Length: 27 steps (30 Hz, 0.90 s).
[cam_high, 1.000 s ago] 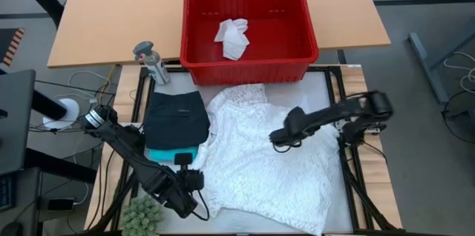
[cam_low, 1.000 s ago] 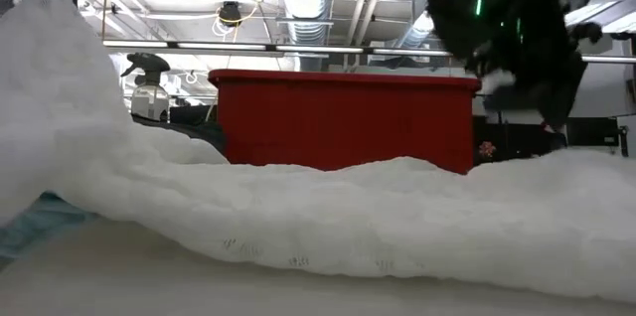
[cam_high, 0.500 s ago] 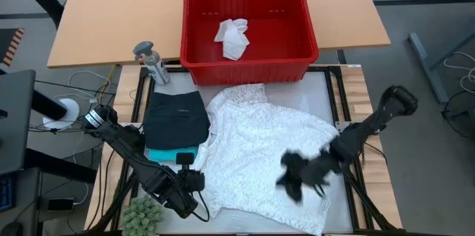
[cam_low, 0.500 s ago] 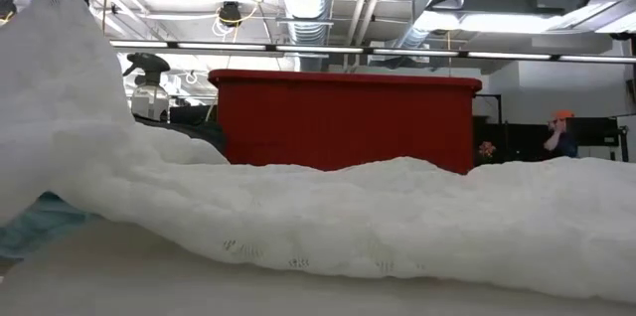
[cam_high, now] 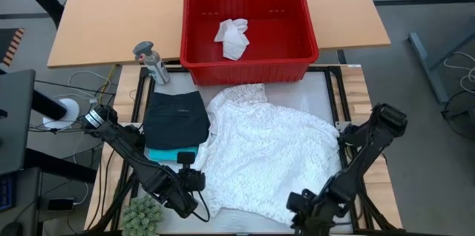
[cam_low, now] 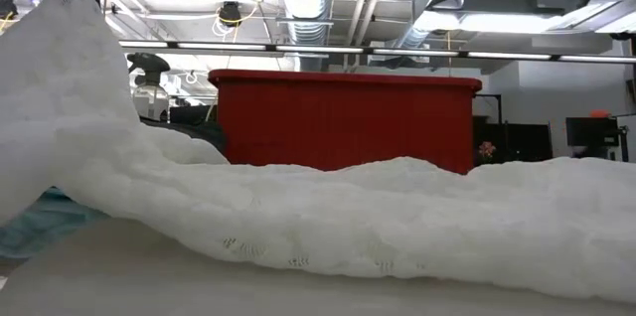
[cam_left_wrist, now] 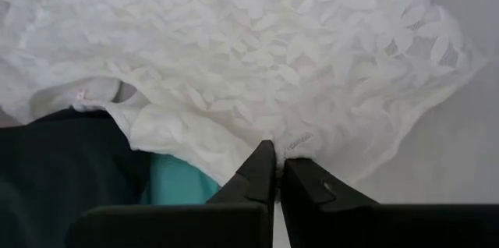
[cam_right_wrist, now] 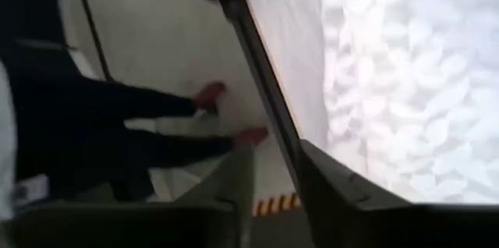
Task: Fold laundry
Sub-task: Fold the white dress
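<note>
White lace garment (cam_high: 267,154) spread across middle of pale work table (cam_high: 320,91), rumpled, one edge lapping onto black shorts (cam_high: 176,119). Black shorts folded, stacked on folded teal garment (cam_high: 172,153), only a teal strip showing beneath. Small crumpled white cloth (cam_high: 232,37) inside red basket (cam_high: 249,68) at far side of table.

Left gripper (cam_high: 194,180) at near left edge of lace garment, fingers (cam_left_wrist: 257,171) pressed together, pinching lace hem. Lace rising in a tall fold at left of low view (cam_low: 60,107), lifted off table.

Right gripper (cam_high: 303,210) at near right corner of table, just past edge of lace garment; fingers (cam_right_wrist: 335,182) apart with a gap, holding nothing, though blurred, so spread hard to judge. Floor and possibly a person's dark-clothed legs beyond table edge in right wrist view.

Spray bottle (cam_high: 151,62) left of basket. Green fuzzy plant (cam_high: 142,214) at near left corner.
</note>
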{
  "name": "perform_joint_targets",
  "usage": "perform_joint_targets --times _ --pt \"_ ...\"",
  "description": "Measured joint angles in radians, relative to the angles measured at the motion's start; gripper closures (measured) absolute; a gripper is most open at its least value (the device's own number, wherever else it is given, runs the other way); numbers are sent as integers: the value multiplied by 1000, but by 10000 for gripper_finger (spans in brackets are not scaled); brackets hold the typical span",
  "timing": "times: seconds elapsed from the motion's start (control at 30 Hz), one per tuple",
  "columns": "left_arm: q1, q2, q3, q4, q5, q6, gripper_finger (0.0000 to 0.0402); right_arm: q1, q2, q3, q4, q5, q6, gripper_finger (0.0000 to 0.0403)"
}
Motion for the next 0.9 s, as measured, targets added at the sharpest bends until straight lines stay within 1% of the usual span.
perform_joint_targets --times 0.2,0.3,0.43,0.6,0.8,0.9 --pt "0 0 0 1 0 -19 401 -2 70 1 30 -79 1 137" --pt "0 0 0 4 -21 -40 401 -5 108 1 8 -124 -5 103" --pt "0 0 0 4 -47 -54 401 -17 135 0 -64 -189 -29 93" --pt "0 0 0 8 -51 -65 401 -18 130 0 -156 -189 -58 92" --pt "0 0 0 25 -69 -81 401 -15 134 0 -151 -187 -70 92" --pt "1 0 0 29 -70 -81 401 -8 137 0 -154 -169 -64 92"
